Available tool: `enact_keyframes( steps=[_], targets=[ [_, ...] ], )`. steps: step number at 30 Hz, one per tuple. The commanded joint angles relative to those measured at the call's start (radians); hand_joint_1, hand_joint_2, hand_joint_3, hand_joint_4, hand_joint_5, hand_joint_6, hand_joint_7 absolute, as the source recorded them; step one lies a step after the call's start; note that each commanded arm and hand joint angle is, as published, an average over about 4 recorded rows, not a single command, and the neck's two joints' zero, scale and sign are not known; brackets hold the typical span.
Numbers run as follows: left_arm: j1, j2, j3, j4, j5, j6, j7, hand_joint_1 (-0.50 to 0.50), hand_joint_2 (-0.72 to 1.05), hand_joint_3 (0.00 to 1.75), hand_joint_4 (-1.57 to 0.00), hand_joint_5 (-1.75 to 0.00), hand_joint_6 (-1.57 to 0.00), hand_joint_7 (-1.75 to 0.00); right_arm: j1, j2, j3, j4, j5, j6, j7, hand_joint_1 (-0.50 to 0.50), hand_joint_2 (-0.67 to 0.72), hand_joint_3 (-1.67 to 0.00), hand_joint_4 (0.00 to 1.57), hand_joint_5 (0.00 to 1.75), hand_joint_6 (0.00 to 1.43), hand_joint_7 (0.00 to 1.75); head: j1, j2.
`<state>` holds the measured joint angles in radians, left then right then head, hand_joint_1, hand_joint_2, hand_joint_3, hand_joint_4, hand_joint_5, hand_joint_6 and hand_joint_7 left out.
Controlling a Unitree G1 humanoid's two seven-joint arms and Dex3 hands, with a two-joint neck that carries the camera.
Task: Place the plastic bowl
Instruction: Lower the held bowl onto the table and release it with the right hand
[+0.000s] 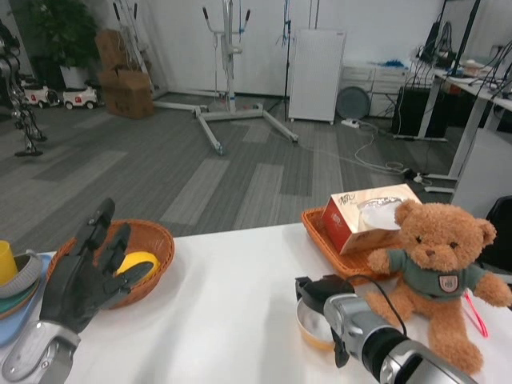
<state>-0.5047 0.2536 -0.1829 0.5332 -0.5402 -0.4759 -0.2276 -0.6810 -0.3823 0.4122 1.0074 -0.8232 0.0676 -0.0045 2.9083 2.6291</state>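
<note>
Fingers [94, 248] spread on left hand [80, 280]; right hand [320, 294] grips the bowl [308, 326] rim, probably light, stiff, slippery plastic

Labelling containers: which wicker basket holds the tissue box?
The right-hand wicker basket, beside the teddy bear, holds the tissue box. The left wicker basket, by the left hand, holds something yellow.

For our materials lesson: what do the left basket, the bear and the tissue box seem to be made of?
Left basket: woven wicker, apparently; matte orange-brown with visible weave.
Bear: plush fabric; fuzzy brown pile, green knit-looking top.
Tissue box: probably printed cardboard; flat, sharp-edged faces.
</note>
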Motion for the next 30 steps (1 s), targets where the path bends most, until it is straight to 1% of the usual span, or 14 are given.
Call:
enact_keyframes(
  steps=[1, 2, 4, 6, 8, 9, 10, 12, 13, 15, 27, 30],
  targets=[
    [0.009, 0.003, -0.001, 0.002, -0.007, -0.004, -0.001, -0.5, 0.78, 0.0, 0.0, 0.0, 0.0, 0.0, 0.002, 0.005, 0.004, 0.039, 0.01, 0.002, 0.024, -0.42, 0.28, -0.26, 0.0, 0.0, 0.04, 1.24, 0.004, -0.012],
    [0.009, 0.003, -0.001, 0.002, -0.007, -0.004, -0.001, -0.5, 0.78, 0.0, 0.0, 0.0, 0.0, 0.0, 0.0, 0.005, 0.004, 0.045, 0.011, 0.0, 0.028, -0.42, 0.33, -0.22, 0.0, 0.0, 0.02, 1.19, 0.007, -0.021],
    [0.009, 0.003, -0.001, 0.003, -0.007, -0.004, -0.001, -0.5, 0.78, 0.0, 0.0, 0.0, 0.0, 0.0, -0.002, 0.005, 0.004, 0.053, 0.012, -0.002, 0.036, -0.44, 0.44, -0.14, 0.0, 0.0, 0.01, 1.01, 0.011, -0.038],
    [0.008, 0.003, -0.001, 0.003, -0.007, -0.004, -0.001, -0.5, 0.78, 0.0, 0.0, 0.0, 0.0, 0.0, -0.004, 0.005, 0.004, 0.061, 0.012, -0.004, 0.042, -0.46, 0.53, -0.08, 0.0, 0.0, 0.0, 0.84, 0.009, -0.034],
    [0.008, 0.003, -0.001, 0.004, -0.007, -0.004, -0.001, -0.5, 0.78, 0.0, 0.0, 0.0, 0.0, 0.0, -0.006, 0.005, 0.003, 0.068, 0.012, -0.008, 0.044, -0.46, 0.58, -0.04, 0.0, 0.0, 0.0, 0.79, 0.009, -0.036],
    [0.008, 0.003, -0.001, 0.004, -0.007, -0.004, -0.001, -0.5, 0.78, 0.0, 0.0, 0.0, 0.0, 0.0, -0.006, 0.005, 0.003, 0.072, 0.012, -0.012, 0.044, -0.46, 0.6, -0.02, 0.0, 0.0, 0.0, 0.66, 0.009, -0.037],
    [0.008, 0.003, -0.001, 0.004, -0.007, -0.004, -0.001, -0.5, 0.78, 0.0, 0.0, 0.0, 0.0, 0.0, -0.007, 0.005, 0.002, 0.075, 0.012, -0.015, 0.047, -0.46, 0.6, 0.0, 0.0, 0.0, 0.0, 0.51, 0.012, -0.039],
    [0.008, 0.003, -0.002, 0.004, -0.007, -0.005, -0.001, -0.5, 0.78, 0.0, 0.0, 0.0, 0.0, 0.0, -0.009, 0.007, 0.002, 0.076, 0.012, -0.019, 0.057, -0.46, 0.6, 0.0, 0.0, 0.0, 0.0, 0.14, 0.015, -0.04],
    [0.008, 0.003, -0.002, 0.004, -0.007, -0.005, -0.001, -0.5, 0.78, 0.0, 0.0, 0.0, 0.0, 0.0, -0.009, 0.008, 0.002, 0.075, 0.012, -0.019, 0.063, -0.46, 0.6, 0.0, 0.0, 0.0, 0.0, 0.05, 0.016, -0.041],
    [0.008, 0.003, -0.003, 0.004, -0.007, -0.004, -0.001, -0.5, 0.78, 0.0, 0.0, 0.0, 0.0, 0.0, -0.009, 0.01, 0.002, 0.071, 0.013, -0.019, 0.067, -0.46, 0.6, 0.0, 0.0, 0.0, 0.0, 0.0, 0.013, -0.044],
    [0.008, 0.003, -0.007, 0.004, -0.007, -0.004, -0.001, -0.5, 0.78, 0.0, 0.0, 0.0, 0.0, 0.0, -0.011, 0.014, -0.006, 0.096, 0.016, -0.061, 0.074, -0.38, 0.6, -0.02, 0.0, 0.0, 0.0, 0.0, 0.005, -0.057],
    [0.008, 0.004, -0.007, 0.004, -0.007, -0.004, -0.001, -0.5, 0.78, 0.0, 0.0, 0.0, 0.0, 0.0, -0.01, 0.014, -0.006, 0.094, 0.015, -0.084, 0.072, -0.35, 0.6, 0.0, 0.0, 0.0, 0.0, 0.0, 0.003, -0.061]
  ],
)
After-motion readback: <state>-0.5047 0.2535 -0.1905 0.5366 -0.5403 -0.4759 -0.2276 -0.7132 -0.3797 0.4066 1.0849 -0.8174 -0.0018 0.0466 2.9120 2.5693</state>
